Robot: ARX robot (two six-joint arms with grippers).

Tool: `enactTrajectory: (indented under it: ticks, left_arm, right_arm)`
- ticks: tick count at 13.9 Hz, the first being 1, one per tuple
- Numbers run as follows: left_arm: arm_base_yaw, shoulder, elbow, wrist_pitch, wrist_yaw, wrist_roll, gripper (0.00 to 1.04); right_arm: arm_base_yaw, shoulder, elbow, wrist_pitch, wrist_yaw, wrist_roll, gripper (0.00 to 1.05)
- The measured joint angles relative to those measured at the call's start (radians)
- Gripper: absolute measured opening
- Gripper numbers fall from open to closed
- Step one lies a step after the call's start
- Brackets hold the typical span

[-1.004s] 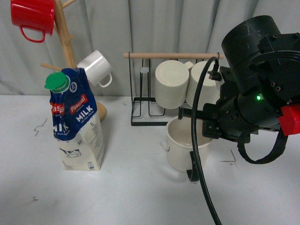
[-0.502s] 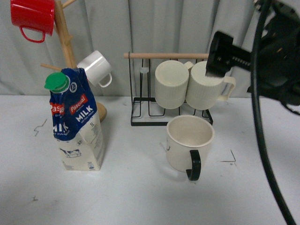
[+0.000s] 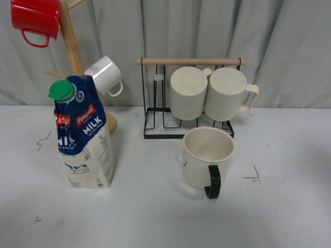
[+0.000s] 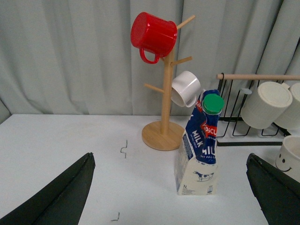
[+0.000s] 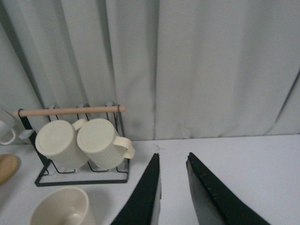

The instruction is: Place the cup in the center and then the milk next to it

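Observation:
The cup, cream with a black handle turned toward me, stands upright on the white table in front of the wire rack. Its smiley face shows at the edge of the left wrist view, and its rim shows in the right wrist view. The milk, blue-topped with a green cap, stands upright to the cup's left. It also shows in the left wrist view. My left gripper is wide open and empty, short of the milk. My right gripper is nearly closed and empty, raised to the right of the cup. Neither arm shows in the front view.
A wooden mug tree with a red mug and a small white mug stands behind the milk. A black wire rack with two ribbed cream mugs stands behind the cup. A grey curtain closes the back.
My right arm has lifted away from the cup and left the front view. The cup stays standing on the table. The milk has not moved.

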Motion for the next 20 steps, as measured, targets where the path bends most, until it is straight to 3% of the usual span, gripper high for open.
enactTrajectory:
  ticks: [1,2,20]
  left_arm:
    - [0.000,0.000,0.000,0.000,-0.001,0.000,0.98]
    - [0.000,0.000,0.000,0.000,0.000,0.000,0.98]
    - [0.000,0.000,0.000,0.000,0.000,0.000,0.98]
  right_arm:
    - [-0.038,-0.098,-0.071,-0.023,-0.013,-0.007,0.09]
    - [-0.040,-0.327,-0.215,-0.113,-0.021,-0.016,0.02]
    - [-0.040,-0.780,-0.381,-0.356,-0.021,-0.016,0.02]
